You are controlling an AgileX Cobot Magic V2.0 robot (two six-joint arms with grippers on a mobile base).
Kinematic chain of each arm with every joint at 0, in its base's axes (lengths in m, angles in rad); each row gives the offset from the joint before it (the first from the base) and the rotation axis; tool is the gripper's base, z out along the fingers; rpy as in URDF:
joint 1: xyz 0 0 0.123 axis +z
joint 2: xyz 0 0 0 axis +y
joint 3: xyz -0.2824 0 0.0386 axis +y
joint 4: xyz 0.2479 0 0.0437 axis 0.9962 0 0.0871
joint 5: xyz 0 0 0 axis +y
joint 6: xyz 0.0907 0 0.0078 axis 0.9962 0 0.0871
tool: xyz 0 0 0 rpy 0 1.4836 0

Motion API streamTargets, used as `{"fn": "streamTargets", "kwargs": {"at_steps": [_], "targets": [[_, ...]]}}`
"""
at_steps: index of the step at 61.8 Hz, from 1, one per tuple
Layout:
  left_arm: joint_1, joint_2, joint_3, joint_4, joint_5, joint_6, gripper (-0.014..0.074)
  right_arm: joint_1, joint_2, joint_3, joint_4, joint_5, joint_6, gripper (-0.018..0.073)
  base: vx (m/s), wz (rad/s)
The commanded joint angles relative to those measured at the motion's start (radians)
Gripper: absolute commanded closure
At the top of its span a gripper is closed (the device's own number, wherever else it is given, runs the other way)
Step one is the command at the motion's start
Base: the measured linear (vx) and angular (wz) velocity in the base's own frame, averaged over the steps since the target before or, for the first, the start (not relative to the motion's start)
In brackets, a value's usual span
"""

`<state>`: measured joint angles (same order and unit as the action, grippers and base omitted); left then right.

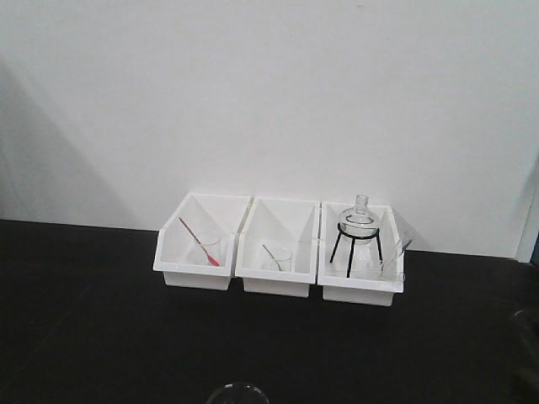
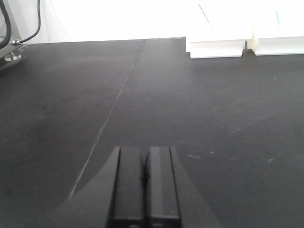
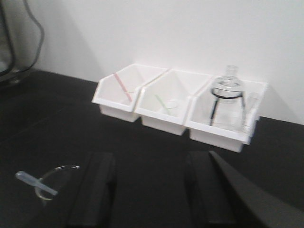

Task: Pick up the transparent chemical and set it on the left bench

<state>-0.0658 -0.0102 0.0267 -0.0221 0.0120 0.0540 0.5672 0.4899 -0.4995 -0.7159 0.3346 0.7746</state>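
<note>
The transparent chemical (image 3: 51,183) is a small clear glass beaker with a pale dropper lying across its rim. It stands on the black bench just outside the left finger of my right gripper (image 3: 149,159), not between the fingers. That gripper is open and holds nothing. In the front view only the beaker's rim (image 1: 238,392) shows, at the bottom edge. My left gripper (image 2: 145,152) is shut on nothing and hovers low over bare black bench (image 2: 95,95), far from the beaker.
Three white bins (image 1: 278,273) stand in a row against the wall. The left one holds a beaker with a red stick (image 1: 202,244), the middle one a beaker with a green stick (image 1: 274,257), the right one a round flask on a black tripod (image 1: 358,231).
</note>
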Motion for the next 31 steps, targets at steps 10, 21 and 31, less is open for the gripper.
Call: {"fn": "streamTargets", "kwargs": {"at_steps": [10,21,31], "targets": [[-0.002,-0.019,0.016,-0.001,-0.078,-0.008,0.0600,-0.396,-0.324,0.142,0.418,-0.096,-0.616,0.0544,0.00,0.00],[-0.002,-0.019,0.016,-0.001,-0.078,-0.008,0.0600,-0.536,-0.514,0.367,0.578,-0.132,-0.813,0.0569,0.00,0.00],[-0.002,-0.019,0.016,-0.001,-0.078,-0.008,0.0600,-0.550,-0.503,0.537,0.612,-0.248,-0.654,0.0567,0.00,0.00]]}}
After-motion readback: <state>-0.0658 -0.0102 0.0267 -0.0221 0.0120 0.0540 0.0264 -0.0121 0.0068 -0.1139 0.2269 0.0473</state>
